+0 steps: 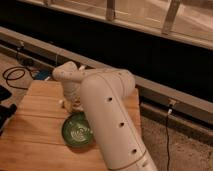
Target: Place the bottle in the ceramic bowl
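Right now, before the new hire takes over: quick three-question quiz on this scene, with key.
1. True or false: the bowl lies upside down on the wooden table.
2. Where is the gripper? A) low over the table, just behind the bowl's far rim; B) inside the bowl; C) over the floor, right of the table.
3. Short answer: what is inside the bowl?
Key: 1 false, it stands upright, open side up. 2 A. 3 Nothing; only its pale swirl marks show.
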`<state>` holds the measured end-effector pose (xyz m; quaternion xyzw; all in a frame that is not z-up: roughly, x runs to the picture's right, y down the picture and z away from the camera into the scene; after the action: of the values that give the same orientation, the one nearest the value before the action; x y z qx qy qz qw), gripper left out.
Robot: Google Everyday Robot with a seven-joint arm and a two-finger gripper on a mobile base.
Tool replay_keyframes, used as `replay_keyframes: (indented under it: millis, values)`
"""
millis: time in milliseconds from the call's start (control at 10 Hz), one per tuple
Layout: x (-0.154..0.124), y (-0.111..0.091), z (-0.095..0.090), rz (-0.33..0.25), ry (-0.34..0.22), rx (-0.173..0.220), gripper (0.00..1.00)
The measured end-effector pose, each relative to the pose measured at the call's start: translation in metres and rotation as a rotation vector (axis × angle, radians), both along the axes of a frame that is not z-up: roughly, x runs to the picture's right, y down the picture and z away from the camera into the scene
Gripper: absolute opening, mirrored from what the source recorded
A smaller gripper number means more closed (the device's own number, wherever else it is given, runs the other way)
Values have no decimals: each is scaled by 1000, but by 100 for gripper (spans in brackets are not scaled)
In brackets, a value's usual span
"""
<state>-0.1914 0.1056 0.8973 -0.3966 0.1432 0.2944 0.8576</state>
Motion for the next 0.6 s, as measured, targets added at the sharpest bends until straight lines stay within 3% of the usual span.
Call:
replay_keyframes:
  millis: [200, 600]
  values:
    - [5, -24, -17, 39, -27, 46, 2]
    - [9, -85, -88, 57, -56, 171, 0]
